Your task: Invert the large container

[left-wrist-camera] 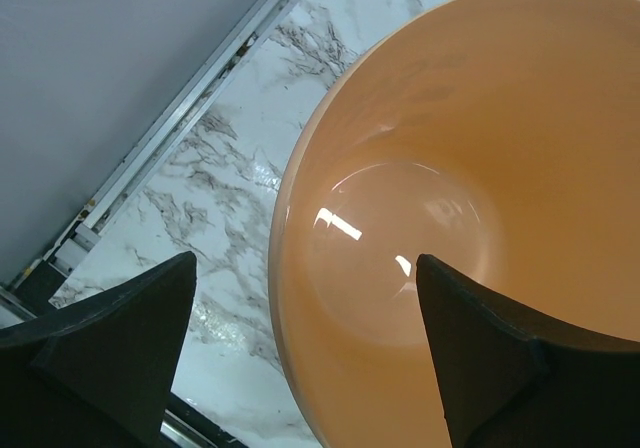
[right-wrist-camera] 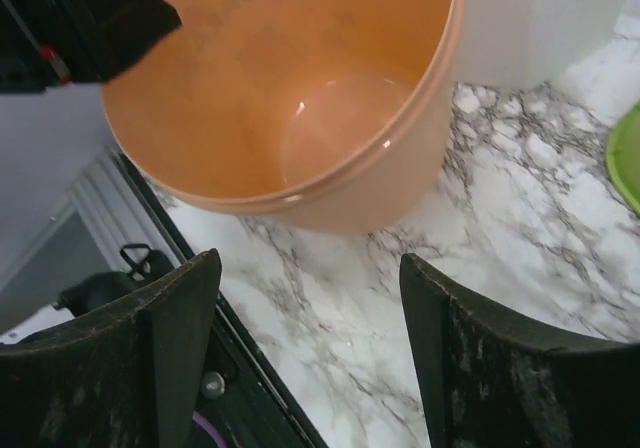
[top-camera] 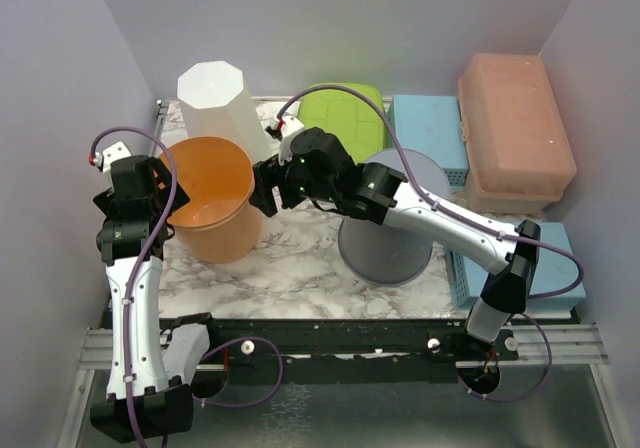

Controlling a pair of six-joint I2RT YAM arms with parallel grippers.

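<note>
Left gripper (left-wrist-camera: 305, 268) fingers fill the bottom corners of the left wrist view, jaws wide apart, holding nothing. They straddle the rim of the orange container (left-wrist-camera: 450, 118): one finger over the counter (left-wrist-camera: 250, 138), the other over the inside. Can't tell if either pad touches the wall. That view cuts the container off at the right and bottom edges.

Right gripper (right-wrist-camera: 310, 258) is also spread wide and holds nothing. It hangs over bare marble just short of the container's right side. The right wrist view crops the container's far rim, and the left gripper's dark body blocks the top-left part.

In the top view the left wrist covers the container's left rim, and its underside is hidden throughout.

Container stands upright, mouth up, near the counter's left edge and about midway between front and back. Glossy, translucent orange, round, tapering to a smaller flat bottom, nothing inside. White container (top-camera: 222, 103) stands inverted right behind it; contact unclear. Grey container (top-camera: 385, 253) stands inverted mid-counter.
</note>
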